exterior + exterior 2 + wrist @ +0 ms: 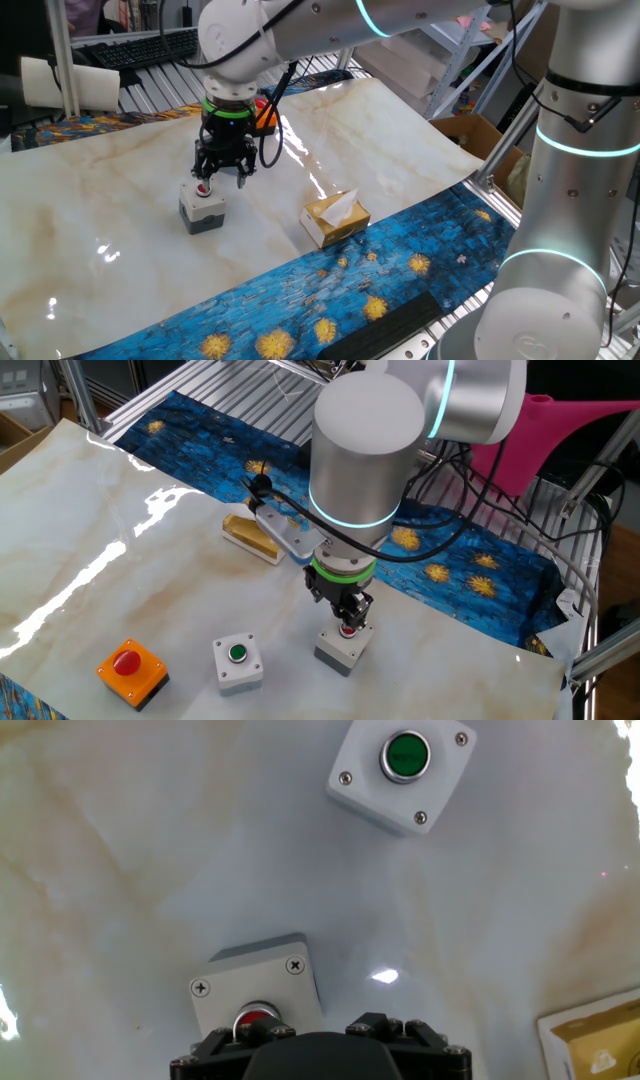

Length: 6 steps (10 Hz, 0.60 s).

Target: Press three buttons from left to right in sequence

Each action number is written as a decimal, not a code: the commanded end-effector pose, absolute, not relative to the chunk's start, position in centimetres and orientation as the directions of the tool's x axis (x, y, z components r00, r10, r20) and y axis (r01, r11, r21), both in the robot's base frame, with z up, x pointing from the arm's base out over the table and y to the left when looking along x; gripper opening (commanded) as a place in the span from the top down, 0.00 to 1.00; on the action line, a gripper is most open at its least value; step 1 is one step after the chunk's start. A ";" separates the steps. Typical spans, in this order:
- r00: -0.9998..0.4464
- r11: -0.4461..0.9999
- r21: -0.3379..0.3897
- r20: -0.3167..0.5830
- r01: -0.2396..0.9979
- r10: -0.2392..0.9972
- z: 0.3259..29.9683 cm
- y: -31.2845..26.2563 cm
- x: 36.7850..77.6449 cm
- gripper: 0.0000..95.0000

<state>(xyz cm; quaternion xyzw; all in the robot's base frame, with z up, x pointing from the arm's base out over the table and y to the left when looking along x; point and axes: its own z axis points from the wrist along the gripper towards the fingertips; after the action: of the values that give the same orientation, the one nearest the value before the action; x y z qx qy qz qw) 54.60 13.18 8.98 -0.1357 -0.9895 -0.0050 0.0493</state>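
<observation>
My gripper sits atop red btn of grey box; green-btn box nearby; finger state: partly open.

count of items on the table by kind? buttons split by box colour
Grey button boxes: 2, the red-button one under the gripper and the green-button one
Orange button box: 1
Tissue box: 1
Total: 4

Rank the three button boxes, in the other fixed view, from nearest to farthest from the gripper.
1. Grey box with red button: directly under the gripper.
2. Grey box with green button: beside the first, toward the image's left.
3. Orange box with red button: farthest left, near the table's edge.
</observation>
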 end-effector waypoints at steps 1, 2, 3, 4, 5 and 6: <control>-0.958 0.963 -0.002 0.102 0.269 0.268 8.7 13.0 54.8 0.40; -0.957 0.962 -0.001 0.103 0.272 0.270 8.7 13.0 54.8 0.40; -0.957 0.962 -0.002 0.103 0.273 0.272 8.7 13.0 54.8 0.40; -0.956 0.962 -0.003 0.104 0.274 0.273 8.7 13.0 54.8 0.40; -0.957 0.962 -0.005 0.103 0.274 0.273 8.7 13.0 54.8 0.40; -0.955 0.960 -0.006 0.101 0.280 0.279 9.0 13.1 54.5 0.40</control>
<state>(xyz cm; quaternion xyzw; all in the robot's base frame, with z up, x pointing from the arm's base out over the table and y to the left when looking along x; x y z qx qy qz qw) 54.55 13.14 9.06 -0.1415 -0.9886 -0.0039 0.0512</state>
